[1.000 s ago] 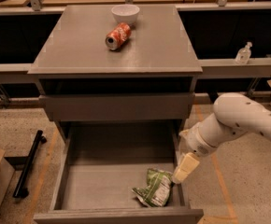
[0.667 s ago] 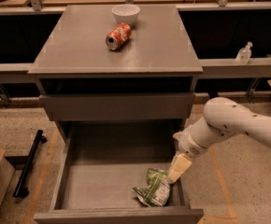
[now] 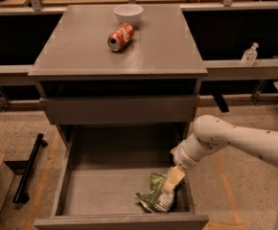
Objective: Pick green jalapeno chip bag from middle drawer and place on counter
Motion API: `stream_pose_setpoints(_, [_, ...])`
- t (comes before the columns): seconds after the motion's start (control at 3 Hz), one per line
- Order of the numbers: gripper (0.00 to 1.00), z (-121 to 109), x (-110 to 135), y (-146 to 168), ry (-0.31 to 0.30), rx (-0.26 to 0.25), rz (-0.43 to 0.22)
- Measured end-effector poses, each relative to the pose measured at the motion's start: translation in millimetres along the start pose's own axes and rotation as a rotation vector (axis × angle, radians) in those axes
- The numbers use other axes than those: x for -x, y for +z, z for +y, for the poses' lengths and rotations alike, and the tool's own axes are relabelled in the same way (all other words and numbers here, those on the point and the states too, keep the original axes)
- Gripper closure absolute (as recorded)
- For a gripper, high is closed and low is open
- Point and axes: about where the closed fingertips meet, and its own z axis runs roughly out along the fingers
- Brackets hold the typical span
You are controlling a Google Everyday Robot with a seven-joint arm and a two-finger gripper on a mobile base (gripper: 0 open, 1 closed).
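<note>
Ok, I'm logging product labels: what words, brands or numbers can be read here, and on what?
On the green jalapeno chip bag: white and dark print, too blurred to read.
On the red soda can: pale markings, unreadable.
No other text shows; the gripper sits at the bag in the middle drawer.

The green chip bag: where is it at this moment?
In the camera view, the chip bag lies on the floor of the open drawer, in its front right corner. The gripper is right over the bag's upper right part.
</note>
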Motion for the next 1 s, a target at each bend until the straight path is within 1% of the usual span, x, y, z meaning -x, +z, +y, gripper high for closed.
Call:
stream_pose_setpoints(0.33, [0.00, -6.6, -9.0, 40.9, 0.050, 0.043, -0.041])
stream_pose_setpoints(0.67, [0.00, -8.7, -18.2, 76.2, 0.117, 0.092, -0.089])
stream_pose_setpoints(1.0, [0.00, -6.4, -31.1, 106.0, 0.180, 0.140, -0.109])
